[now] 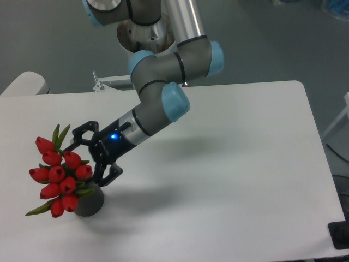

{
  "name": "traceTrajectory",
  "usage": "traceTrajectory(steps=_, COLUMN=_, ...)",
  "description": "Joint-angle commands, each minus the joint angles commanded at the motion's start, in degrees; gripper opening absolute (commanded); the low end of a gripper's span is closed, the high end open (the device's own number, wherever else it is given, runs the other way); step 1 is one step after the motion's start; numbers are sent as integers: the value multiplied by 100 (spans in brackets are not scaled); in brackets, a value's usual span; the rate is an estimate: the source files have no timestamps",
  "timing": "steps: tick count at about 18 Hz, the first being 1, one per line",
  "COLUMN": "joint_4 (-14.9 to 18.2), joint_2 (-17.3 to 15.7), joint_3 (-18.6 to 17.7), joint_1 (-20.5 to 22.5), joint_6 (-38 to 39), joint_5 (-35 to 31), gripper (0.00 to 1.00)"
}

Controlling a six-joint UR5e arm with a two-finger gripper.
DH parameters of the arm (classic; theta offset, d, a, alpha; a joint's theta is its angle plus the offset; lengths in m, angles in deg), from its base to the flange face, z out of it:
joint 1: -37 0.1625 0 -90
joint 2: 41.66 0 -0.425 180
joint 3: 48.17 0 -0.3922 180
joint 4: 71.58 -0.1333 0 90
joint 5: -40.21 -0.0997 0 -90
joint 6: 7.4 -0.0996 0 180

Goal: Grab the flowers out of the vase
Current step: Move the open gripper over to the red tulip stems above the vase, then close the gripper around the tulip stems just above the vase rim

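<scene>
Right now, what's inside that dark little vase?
The vase holds the flowers, red tulip buds with green leaves. Their stems inside are hidden by the blooms and the vase wall. The open gripper hovers beside them.

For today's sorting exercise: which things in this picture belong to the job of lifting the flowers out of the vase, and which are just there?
Part of the job:
flowers
vase
gripper, open beside the bunch

Just there:
table
grey chair edge, far left
</scene>
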Motion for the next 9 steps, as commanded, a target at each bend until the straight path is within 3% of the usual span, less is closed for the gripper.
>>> traceTrajectory(steps=5, joint_4=-88, joint_2=71, joint_3=27, joint_1=-106, joint_6=9, joint_5=-9, gripper=99)
traceTrajectory(steps=9, joint_4=-88, joint_2=36, joint_3=36, joint_1=-106, joint_6=167, joint_5=-9, gripper=40)
